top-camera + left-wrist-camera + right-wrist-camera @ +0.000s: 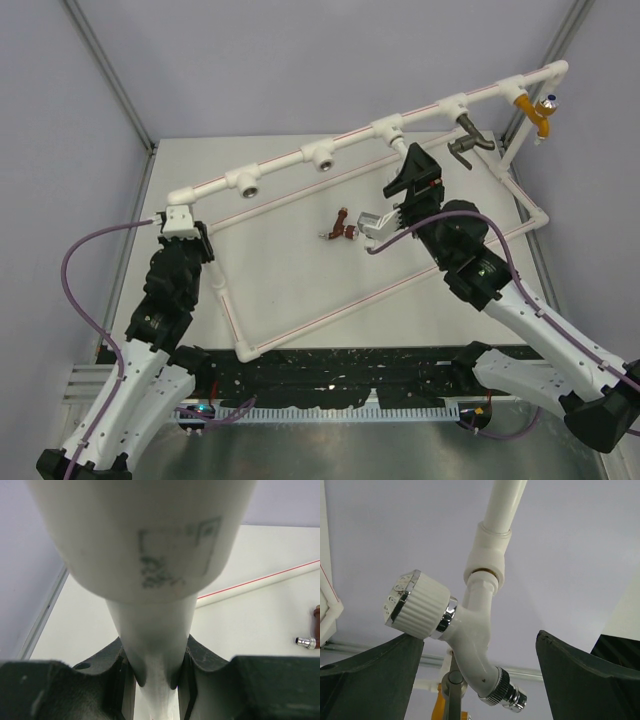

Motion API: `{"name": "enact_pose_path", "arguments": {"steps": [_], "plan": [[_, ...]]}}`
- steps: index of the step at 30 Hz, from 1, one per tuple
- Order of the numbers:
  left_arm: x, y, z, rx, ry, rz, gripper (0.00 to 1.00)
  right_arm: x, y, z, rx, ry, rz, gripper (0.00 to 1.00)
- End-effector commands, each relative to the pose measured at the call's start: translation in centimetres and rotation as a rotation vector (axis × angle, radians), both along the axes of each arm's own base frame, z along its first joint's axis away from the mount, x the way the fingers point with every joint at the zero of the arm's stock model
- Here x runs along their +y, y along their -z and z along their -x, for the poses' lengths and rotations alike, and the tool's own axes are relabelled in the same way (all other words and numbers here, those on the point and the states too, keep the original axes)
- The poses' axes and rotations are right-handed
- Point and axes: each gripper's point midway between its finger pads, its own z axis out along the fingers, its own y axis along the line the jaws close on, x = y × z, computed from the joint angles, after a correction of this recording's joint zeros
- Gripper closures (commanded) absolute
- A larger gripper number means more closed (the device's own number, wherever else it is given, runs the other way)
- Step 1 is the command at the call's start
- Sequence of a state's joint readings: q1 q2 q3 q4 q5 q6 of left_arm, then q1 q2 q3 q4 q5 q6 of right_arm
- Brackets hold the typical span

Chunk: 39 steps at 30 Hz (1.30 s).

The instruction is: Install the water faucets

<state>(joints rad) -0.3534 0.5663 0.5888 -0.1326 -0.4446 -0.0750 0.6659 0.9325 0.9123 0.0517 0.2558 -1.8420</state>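
Observation:
A white faucet (470, 640) with a ribbed white and silver knob (417, 605) hangs from a tee socket (487, 555) of the white pipe. My right gripper (479, 636) stands open around it; the left finger's top edge is close under the knob and the right finger is well clear. In the top view my right gripper (412, 172) sits just below the tee (390, 128) and hides that faucet. The reddish-brown faucet (340, 228) lies on the table. My left gripper (180, 225) is shut on the white pipe (155, 645) at the frame's left corner elbow (180, 197).
A grey metal faucet (470, 140) and a yellow one (540, 112) hang from the tees further right. Two open tee sockets (322, 157) (246, 181) face forward on the raised pipe. The lower pipe frame (300, 325) lies around the table (280, 270). Grey walls enclose the back.

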Motion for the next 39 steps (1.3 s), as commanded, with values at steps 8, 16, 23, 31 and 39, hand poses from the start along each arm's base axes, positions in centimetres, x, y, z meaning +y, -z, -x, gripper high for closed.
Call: {"name": "enact_pose_path", "arguments": {"steps": [8,16,23,31,39], "plan": [[-0.6,-0.5,0.5,-0.004,0.055,-0.063,1.0,0.9,1.3,-1.6,0.038,0.025,0.019,0.04],[-0.6,-0.4,0.4,0.001,0.053,-0.065,1.0,2.1,0.8,-1.4,0.095,-0.069,-0.375,0.43],[-0.6,-0.4,0.4,0.002,0.053,-0.065,1.0,5.2,-4.0,1.6,0.331,-0.457,-1.341,0.65],[-0.6,-0.2,0.4,0.006,0.057,-0.067,1.0,0.6,-6.6,2.1,0.419,-0.727,-2.501,0.83],[-0.6,-0.2,0.3,0.009,0.052,-0.068,1.0,-3.6,-3.3,1.4,-0.335,0.698,2.886,0.78]]}}
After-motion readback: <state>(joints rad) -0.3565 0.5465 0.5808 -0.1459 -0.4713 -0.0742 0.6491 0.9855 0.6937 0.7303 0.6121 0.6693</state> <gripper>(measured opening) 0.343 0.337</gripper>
